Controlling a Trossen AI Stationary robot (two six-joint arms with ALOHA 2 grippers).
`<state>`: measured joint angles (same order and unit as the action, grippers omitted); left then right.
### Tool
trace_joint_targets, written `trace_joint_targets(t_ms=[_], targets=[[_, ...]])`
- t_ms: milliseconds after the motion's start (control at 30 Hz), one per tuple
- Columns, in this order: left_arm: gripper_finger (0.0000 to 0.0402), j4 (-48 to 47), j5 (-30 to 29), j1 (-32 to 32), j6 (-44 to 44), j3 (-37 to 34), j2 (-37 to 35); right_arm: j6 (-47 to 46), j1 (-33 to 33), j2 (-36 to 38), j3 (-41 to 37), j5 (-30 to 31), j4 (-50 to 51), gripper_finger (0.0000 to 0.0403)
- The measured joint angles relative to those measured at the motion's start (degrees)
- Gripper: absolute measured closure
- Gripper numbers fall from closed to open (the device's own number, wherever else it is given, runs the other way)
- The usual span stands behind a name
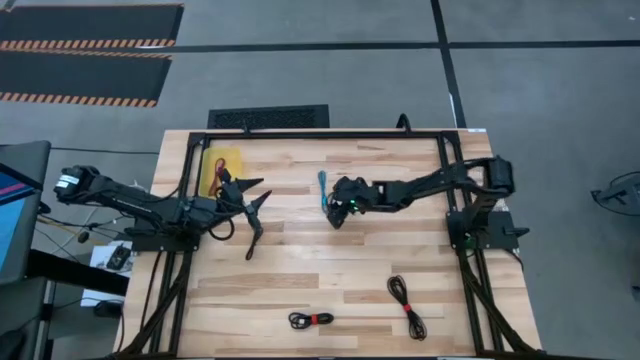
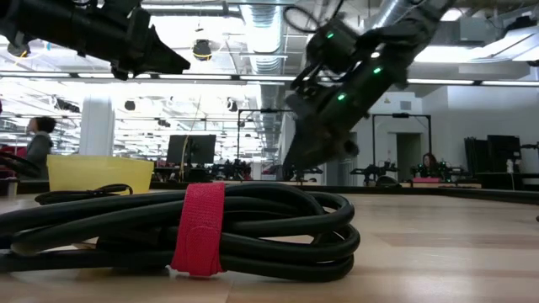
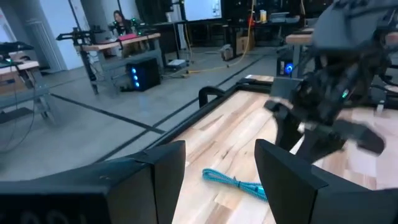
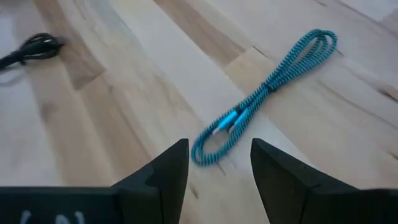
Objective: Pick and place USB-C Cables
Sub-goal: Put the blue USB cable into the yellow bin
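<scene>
Teal cable (image 4: 261, 99) lies lengthwise front-to-back; right tool (image 4: 217, 165) agape above; left tool (image 3: 217, 168) agape.

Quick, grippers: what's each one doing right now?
Left gripper: open, empty, raised over the table's left side.
Right gripper: open, empty, just above the teal cable.
</scene>
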<state>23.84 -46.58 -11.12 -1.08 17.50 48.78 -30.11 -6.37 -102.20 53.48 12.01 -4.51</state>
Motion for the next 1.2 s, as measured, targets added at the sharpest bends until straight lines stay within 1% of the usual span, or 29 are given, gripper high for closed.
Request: trace_joint_targets(t_ms=[233,367,433,500,600,767,833,900,967,1100,1200], targets=[[0.0217,-2.9,-0.3,-0.1,0.0,0.0,-3.4,-2.0,-2.1,-8.9,7.9,1.3,4.5,0.0207],[0.0217,-5.7,-0.8,-0.1,0.5,0.0,-5.4,-3.1,-2.5,-13.2,11.8,0.2,6.3,0.0209],[0.0217,-6.6,-0.8,-0.1,0.5,0.0,-6.6,-3.0,-2.4,-14.9,14.4,-0.4,9.1,0.0216],[0.0217,-7.6,-0.8,-0.1,0.5,0.0,-7.7,-2.9,-2.3,-16.7,17.0,-0.3,12.7,0.0231],[0.0217,-8.9,-0.8,-0.1,0.4,0.0,-9.1,-1.9,-1.9,-18.2,19.9,0.2,16.4,0.0267],[0.0217,-10.3,-0.8,-0.1,0.0,0.0,-10.3,-0.9,-1.0,-18.6,21.5,1.4,16.9,0.0341],[0.0217,-10.4,-0.8,-0.2,0.0,0.0,-10.7,-0.4,-0.9,-18.6,22.3,1.3,17.0,0.0362],[0.0217,-10.3,-0.8,-0.2,-0.1,0.0,-11.2,0.0,-0.7,-18.8,23.0,0.9,17.1,0.0373],[0.0217,-10.4,-0.8,-0.2,-0.1,0.0,-11.9,0.1,-0.5,-18.9,23.5,0.9,17.1,0.0374],[0.0217,-10.5,-0.8,-0.7,0.5,0.0,-13.2,0.2,-0.2,-19.1,24.3,0.0,17.1,0.0356],[0.0217,-10.5,-1.2,-1.7,2.0,0.0,-14.3,-0.1,0.2,-19.2,24.7,-1.9,15.4,0.0353]])
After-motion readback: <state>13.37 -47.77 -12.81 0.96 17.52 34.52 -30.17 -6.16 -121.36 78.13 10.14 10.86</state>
